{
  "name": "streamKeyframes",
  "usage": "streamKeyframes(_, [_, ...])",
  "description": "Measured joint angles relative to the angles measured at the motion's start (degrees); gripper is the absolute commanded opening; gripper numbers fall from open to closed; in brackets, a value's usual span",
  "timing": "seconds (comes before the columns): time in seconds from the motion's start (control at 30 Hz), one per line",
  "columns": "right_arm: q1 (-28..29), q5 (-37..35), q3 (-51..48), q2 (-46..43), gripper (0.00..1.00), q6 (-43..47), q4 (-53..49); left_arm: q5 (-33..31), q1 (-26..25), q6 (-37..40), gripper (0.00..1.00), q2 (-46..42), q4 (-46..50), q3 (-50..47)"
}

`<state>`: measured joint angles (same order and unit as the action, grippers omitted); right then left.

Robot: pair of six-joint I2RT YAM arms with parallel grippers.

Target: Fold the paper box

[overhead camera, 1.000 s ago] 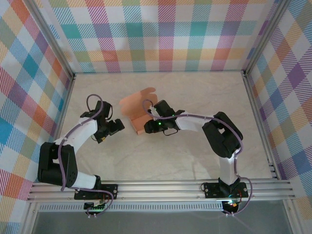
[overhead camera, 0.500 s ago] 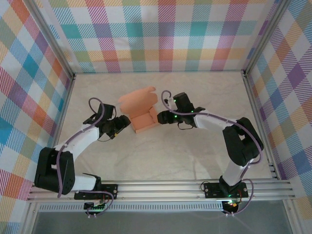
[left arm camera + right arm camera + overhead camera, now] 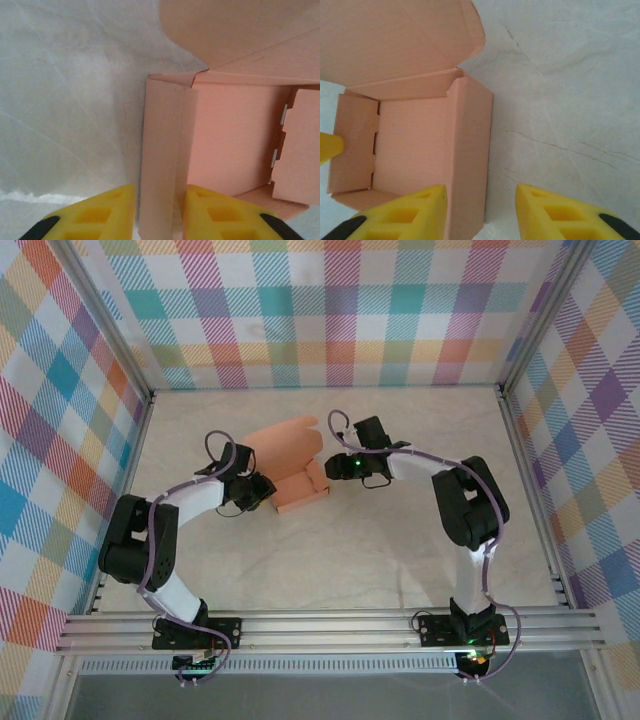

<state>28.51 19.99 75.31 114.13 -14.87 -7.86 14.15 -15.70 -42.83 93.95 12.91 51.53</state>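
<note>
The salmon paper box (image 3: pixel 300 488) stands open-topped mid-table, its lid flap (image 3: pixel 285 443) lying back behind it. My left gripper (image 3: pixel 262 492) is at the box's left side. In the left wrist view its yellow fingers (image 3: pixel 95 216) stand on both sides of the doubled left wall (image 3: pixel 162 165), still closing on it. My right gripper (image 3: pixel 335 468) is at the right side and open. In the right wrist view one finger (image 3: pixel 405 216) is inside the box (image 3: pixel 415 145) against the right wall, and the other stands apart outside over the table.
Checkered walls (image 3: pixel 330 310) close in the pale marbled table (image 3: pixel 420 430) on three sides. Aluminium rails (image 3: pixel 330 625) run along the near edge. There is bare table in front of the box and to the right.
My left gripper moved right to the box's left wall and is still closing on it. My right gripper drew back from over the box to its right wall.
</note>
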Motion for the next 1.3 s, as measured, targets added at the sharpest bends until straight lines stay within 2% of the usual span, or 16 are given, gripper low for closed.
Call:
streamKeyframes(0.27, [0.46, 2.38, 1.27, 3.15, 0.28, 0.39, -1.09, 0.26, -0.39, 0.24, 0.21, 2.45, 0.15, 0.83])
streamKeyframes(0.53, [1.2, 1.53, 2.05, 3.13, 0.28, 0.24, -1.22, 0.13, -0.48, 1.16, 0.2, 3.85, 1.25, 2.62])
streamKeyframes(0.77, [1.2, -4.44, -0.26, 0.33, 0.37, -0.94, -0.79, -0.85, -1.75, 3.04, 0.21, 4.13, 5.27, 4.52])
streamKeyframes(0.93, [1.2, -4.46, -0.13, 0.04, 0.42, -1.01, -0.83, -1.14, -1.97, 3.67, 0.21, 4.13, 6.45, 4.79])
streamKeyframes(1.1, [1.2, -1.38, 2.89, 1.38, 0.33, -1.22, -1.05, -1.33, -2.27, 3.87, 0.21, 4.15, 6.73, 5.01])
streamKeyframes(1.3, [1.2, 2.1, 4.52, 3.58, 0.29, -1.38, -1.16, -1.31, -2.27, 4.31, 0.2, 4.39, 7.13, 5.31])
